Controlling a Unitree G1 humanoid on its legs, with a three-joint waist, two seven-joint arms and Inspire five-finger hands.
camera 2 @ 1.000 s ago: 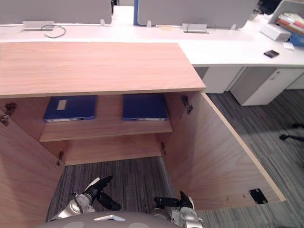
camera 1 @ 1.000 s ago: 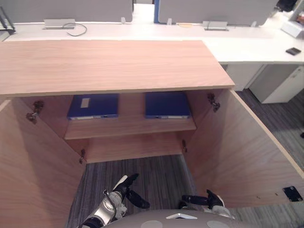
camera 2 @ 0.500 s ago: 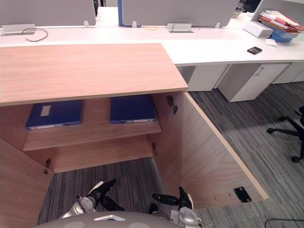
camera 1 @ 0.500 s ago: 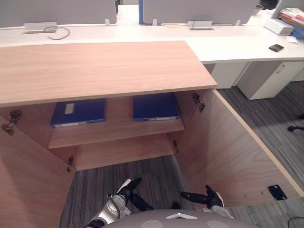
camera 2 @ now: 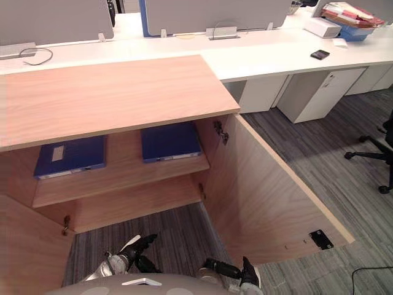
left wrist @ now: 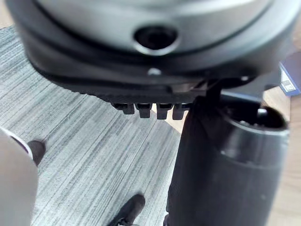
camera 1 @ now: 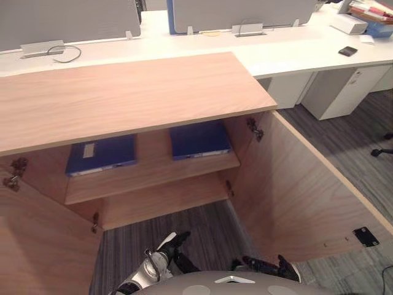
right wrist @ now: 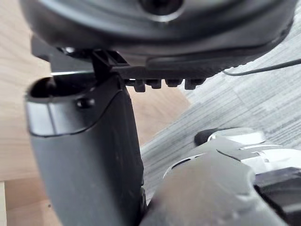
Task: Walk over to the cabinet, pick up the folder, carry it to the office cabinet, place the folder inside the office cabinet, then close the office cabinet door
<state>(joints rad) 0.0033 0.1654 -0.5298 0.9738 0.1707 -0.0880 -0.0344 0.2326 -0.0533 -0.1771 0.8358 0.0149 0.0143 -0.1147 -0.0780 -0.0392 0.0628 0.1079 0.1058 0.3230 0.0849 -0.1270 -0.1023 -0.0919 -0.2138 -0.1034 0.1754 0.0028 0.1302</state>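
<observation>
Blue folders (camera 1: pixel 199 139) lie inside the office cabinet (camera 1: pixel 135 92), so placing is probably done. Its doors (camera 1: pixel 307 196) are not yet closed. Your left hand (camera 1: pixel 164 247) and right hand (camera 1: pixel 270 266) hang empty, fingers loose.

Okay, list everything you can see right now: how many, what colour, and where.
cabinet: one, light wood, centre, both doors swung open
left folder: one, blue with a pale label, flat on the upper shelf
right folder: one, blue, same shelf, apart from the first
desk: one, white, behind the cabinet
screens: two, grey, along the desk's far side
flat object: one, black, on the desk at right
drawer unit: one, white, under the desk at right
chair base: one, black, far right on the floor
carpet: grey, striped
left hand: dark, low before the cabinet, open, empty
right hand: dark, by the right door, open, empty
</observation>
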